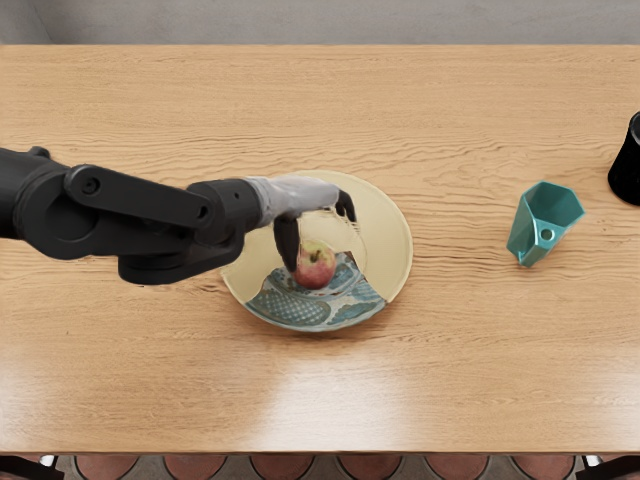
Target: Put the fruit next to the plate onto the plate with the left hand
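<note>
Apple (pixel 317 266) on plate (pixel 391 238), just beneath left hand (pixel 306 204)

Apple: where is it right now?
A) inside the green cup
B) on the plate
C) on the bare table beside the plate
B: the apple lies on the plate, just below the left hand, not on the wood or in the cup.
</note>
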`<state>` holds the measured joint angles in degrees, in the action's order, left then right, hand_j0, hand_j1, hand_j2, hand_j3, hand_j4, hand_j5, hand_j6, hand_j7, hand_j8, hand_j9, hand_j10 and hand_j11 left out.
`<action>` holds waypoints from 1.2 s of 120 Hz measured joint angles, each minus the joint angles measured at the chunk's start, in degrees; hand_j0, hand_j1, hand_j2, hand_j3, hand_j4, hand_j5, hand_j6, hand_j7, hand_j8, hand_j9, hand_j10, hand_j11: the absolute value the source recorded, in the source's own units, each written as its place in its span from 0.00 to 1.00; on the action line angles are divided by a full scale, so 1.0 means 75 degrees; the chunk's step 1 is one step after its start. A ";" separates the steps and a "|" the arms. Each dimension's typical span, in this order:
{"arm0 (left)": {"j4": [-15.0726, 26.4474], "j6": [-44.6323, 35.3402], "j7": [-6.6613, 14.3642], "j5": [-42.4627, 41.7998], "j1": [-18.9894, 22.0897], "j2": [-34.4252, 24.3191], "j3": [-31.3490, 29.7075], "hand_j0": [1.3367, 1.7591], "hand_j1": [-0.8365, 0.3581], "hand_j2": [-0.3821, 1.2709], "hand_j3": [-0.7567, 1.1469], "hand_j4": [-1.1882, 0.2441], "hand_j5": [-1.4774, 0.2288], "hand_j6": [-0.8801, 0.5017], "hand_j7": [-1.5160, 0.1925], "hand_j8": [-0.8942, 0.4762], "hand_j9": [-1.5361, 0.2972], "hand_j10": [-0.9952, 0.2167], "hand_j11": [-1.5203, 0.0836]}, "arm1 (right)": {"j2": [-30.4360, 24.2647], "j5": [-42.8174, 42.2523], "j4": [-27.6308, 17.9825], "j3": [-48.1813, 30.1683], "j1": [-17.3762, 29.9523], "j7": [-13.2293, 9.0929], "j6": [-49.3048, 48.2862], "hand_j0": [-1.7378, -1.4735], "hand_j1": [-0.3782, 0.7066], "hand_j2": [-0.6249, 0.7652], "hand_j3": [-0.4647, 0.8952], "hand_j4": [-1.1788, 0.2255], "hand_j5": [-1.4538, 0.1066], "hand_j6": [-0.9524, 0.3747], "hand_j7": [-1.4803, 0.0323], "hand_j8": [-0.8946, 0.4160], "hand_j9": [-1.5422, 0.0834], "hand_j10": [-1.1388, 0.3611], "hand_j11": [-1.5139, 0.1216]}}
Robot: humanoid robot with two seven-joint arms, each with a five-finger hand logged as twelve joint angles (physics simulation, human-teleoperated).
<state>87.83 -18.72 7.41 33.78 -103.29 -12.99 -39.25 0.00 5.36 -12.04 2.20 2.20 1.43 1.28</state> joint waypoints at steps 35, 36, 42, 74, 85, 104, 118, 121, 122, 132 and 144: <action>0.0205 0.1624 -0.0077 -0.0187 0.1211 -0.2785 0.1594 0.76 0.72 0.27 0.40 0.64 0.66 0.45 0.68 0.47 0.64 0.61 0.72 | 0.0000 0.0000 0.0000 0.0000 0.0000 0.0000 0.0001 0.30 0.06 0.45 0.34 0.82 0.91 0.69 0.95 0.66 0.92 0.74 0.90; 0.0210 0.1706 -0.0080 -0.0205 0.1232 -0.2841 0.1664 0.76 0.72 0.27 0.40 0.64 0.66 0.45 0.68 0.47 0.64 0.61 0.73 | 0.0000 0.0000 0.0000 0.0000 0.0000 0.0000 0.0001 0.30 0.06 0.45 0.34 0.82 0.91 0.69 0.95 0.66 0.92 0.74 0.90; 0.0237 0.2297 -0.0093 -0.0318 0.1584 -0.3251 0.2167 0.76 0.73 0.27 0.40 0.64 0.66 0.45 0.68 0.47 0.65 0.61 0.73 | 0.0000 0.0000 0.0000 0.0000 0.0000 0.0001 0.0002 0.30 0.06 0.44 0.34 0.82 0.91 0.69 0.95 0.66 0.92 0.74 0.90; 0.0231 0.4983 -0.0246 -0.1254 0.2700 -0.5041 0.4328 0.76 0.74 0.26 0.40 0.65 0.67 0.45 0.69 0.47 0.66 0.61 0.74 | 0.0000 0.0000 0.0000 0.0000 0.0000 -0.0001 0.0001 0.30 0.06 0.45 0.34 0.82 0.91 0.69 0.95 0.66 0.92 0.74 0.90; -0.0103 0.5955 -0.0297 -0.1784 0.3167 -0.5233 0.4918 0.76 0.74 0.26 0.40 0.65 0.67 0.45 0.69 0.47 0.66 0.61 0.74 | 0.0000 0.0000 0.0000 0.0000 0.0000 -0.0001 0.0000 0.30 0.06 0.45 0.34 0.82 0.91 0.69 0.95 0.66 0.92 0.74 0.90; -0.1291 0.6887 -0.0367 -0.2458 0.4062 -0.5252 0.5809 0.76 0.74 0.26 0.40 0.65 0.67 0.45 0.69 0.47 0.66 0.61 0.74 | 0.0000 0.0000 0.0000 0.0000 0.0000 -0.0001 -0.0001 0.30 0.06 0.45 0.34 0.82 0.91 0.69 0.95 0.66 0.92 0.74 0.90; -0.2330 0.7074 -0.0383 -0.2664 0.4646 -0.5252 0.6566 0.76 0.74 0.26 0.40 0.65 0.67 0.45 0.69 0.47 0.66 0.61 0.74 | 0.0000 0.0000 0.0000 0.0000 0.0000 -0.0002 -0.0001 0.30 0.06 0.45 0.34 0.82 0.91 0.69 0.95 0.66 0.92 0.74 0.90; -0.2533 0.7093 -0.0385 -0.2714 0.4703 -0.5257 0.6678 0.76 0.74 0.26 0.40 0.65 0.67 0.45 0.69 0.47 0.66 0.61 0.74 | 0.0000 0.0000 0.0000 0.0000 0.0000 0.0000 0.0000 0.30 0.06 0.45 0.34 0.82 0.91 0.69 0.95 0.66 0.92 0.74 0.90; -0.2597 0.7099 -0.0385 -0.2730 0.4719 -0.5255 0.6712 0.76 0.74 0.26 0.40 0.65 0.67 0.45 0.69 0.47 0.66 0.61 0.74 | 0.0000 0.0000 0.0000 0.0000 0.0000 0.0000 0.0001 0.30 0.06 0.45 0.34 0.82 0.91 0.69 0.95 0.66 0.92 0.74 0.90; -0.3100 0.7135 -0.0388 -0.2834 0.4987 -0.5375 0.7064 0.76 0.74 0.26 0.40 0.65 0.67 0.45 0.69 0.47 0.66 0.61 0.74 | 0.0000 0.0000 0.0000 0.0000 0.0000 -0.0001 -0.0002 0.30 0.06 0.45 0.34 0.82 0.91 0.69 0.95 0.66 0.92 0.74 0.90; -0.3347 0.7153 -0.0390 -0.2899 0.5081 -0.5415 0.7322 0.76 0.74 0.26 0.40 0.65 0.67 0.45 0.70 0.47 0.66 0.61 0.74 | 0.0000 0.0000 0.0000 0.0000 0.0000 -0.0002 0.0001 0.30 0.06 0.45 0.34 0.82 0.91 0.69 0.95 0.66 0.92 0.74 0.90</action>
<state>62.73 34.93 4.49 12.04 -65.18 -53.61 15.66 0.00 5.36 -12.04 2.20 2.20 1.42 1.29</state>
